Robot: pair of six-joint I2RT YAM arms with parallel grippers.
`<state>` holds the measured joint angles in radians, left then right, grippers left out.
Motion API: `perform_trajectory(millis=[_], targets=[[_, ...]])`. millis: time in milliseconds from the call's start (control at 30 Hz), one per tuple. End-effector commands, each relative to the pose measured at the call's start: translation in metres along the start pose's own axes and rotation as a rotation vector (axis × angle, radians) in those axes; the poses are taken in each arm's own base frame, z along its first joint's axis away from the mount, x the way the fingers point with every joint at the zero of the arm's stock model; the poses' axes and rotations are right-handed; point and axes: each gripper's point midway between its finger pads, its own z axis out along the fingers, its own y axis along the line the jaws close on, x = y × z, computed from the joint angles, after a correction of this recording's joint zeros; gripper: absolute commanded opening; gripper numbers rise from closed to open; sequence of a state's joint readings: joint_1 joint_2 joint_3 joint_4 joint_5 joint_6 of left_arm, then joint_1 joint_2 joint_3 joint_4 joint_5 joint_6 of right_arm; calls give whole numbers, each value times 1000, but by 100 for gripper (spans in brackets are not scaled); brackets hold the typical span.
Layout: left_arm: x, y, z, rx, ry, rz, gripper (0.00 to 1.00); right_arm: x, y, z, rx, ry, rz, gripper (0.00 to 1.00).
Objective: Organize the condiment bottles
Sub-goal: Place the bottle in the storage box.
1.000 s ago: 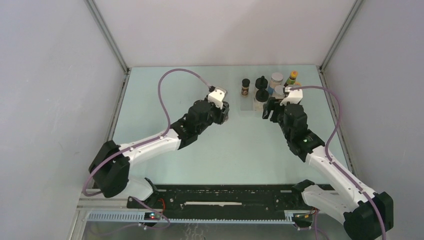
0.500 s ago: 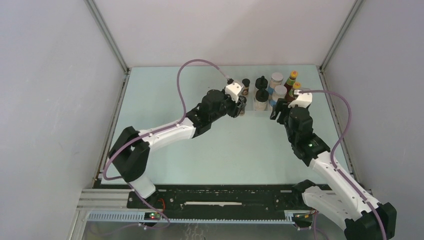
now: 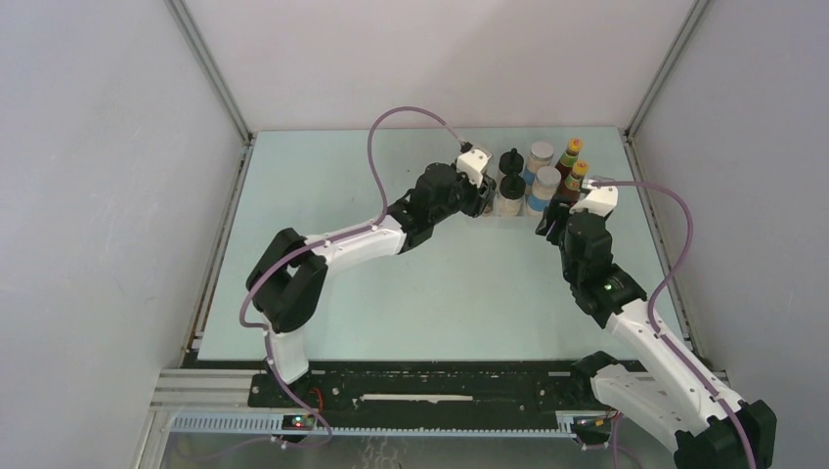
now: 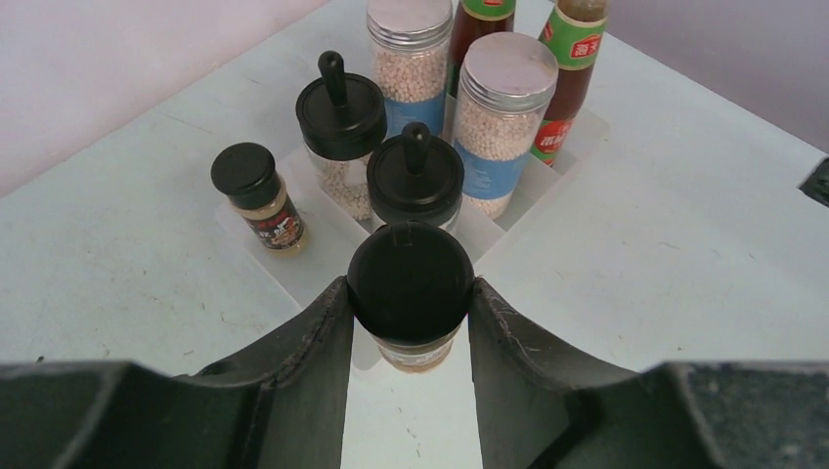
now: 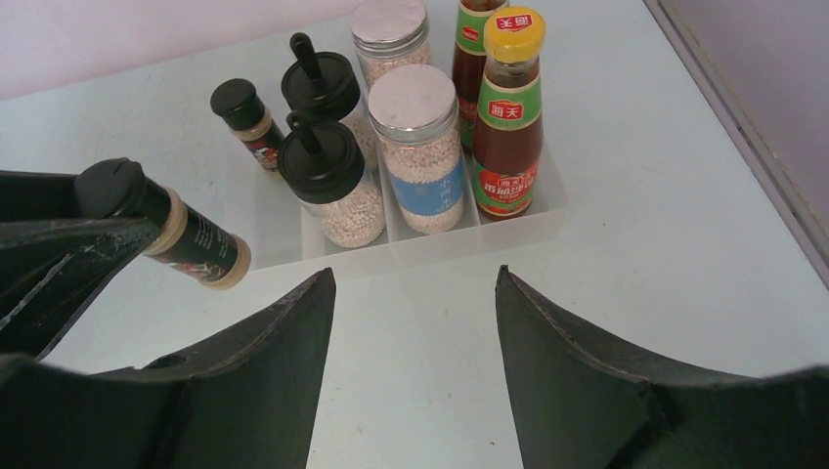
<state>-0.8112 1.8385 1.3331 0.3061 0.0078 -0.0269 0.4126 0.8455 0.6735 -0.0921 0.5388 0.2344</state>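
My left gripper (image 4: 411, 296) is shut on the black cap of a tiny dark jar (image 4: 411, 337), which hangs just above the near left corner of a clear divided tray (image 4: 536, 184). In the right wrist view that jar (image 5: 191, 234) tilts in the air. The tray holds another tiny dark jar (image 4: 262, 198), two black-lidded pale jars (image 4: 340, 107), two grey-lidded blue-labelled jars (image 4: 503, 98) and two red sauce bottles (image 5: 508, 127) with yellow caps. My right gripper (image 5: 415, 278) is open and empty over bare table, just in front of the tray's right end.
The tray (image 3: 486, 207) stands at the back right of the pale green table (image 3: 391, 283). Grey enclosure walls close in on the left, right and back. The two grippers (image 3: 549, 220) are close together in front of the tray.
My left arm has swung right and forward, carrying the tiny jar up to the tray. My right gripper has drawn back to the right, its jaws narrowing somewhat.
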Motion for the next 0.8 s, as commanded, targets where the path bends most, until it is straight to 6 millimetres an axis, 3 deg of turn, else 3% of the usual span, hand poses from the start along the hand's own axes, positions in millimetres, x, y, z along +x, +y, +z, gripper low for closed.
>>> perform_trajectory(millis=[0,767], targets=[[-50,6,12,4,-131,-21,0,-17,-1,-4,13,-50,47,69],[-30,39,56,38,-93,-19,0,-26,15,-2,-41,-74,23,69]])
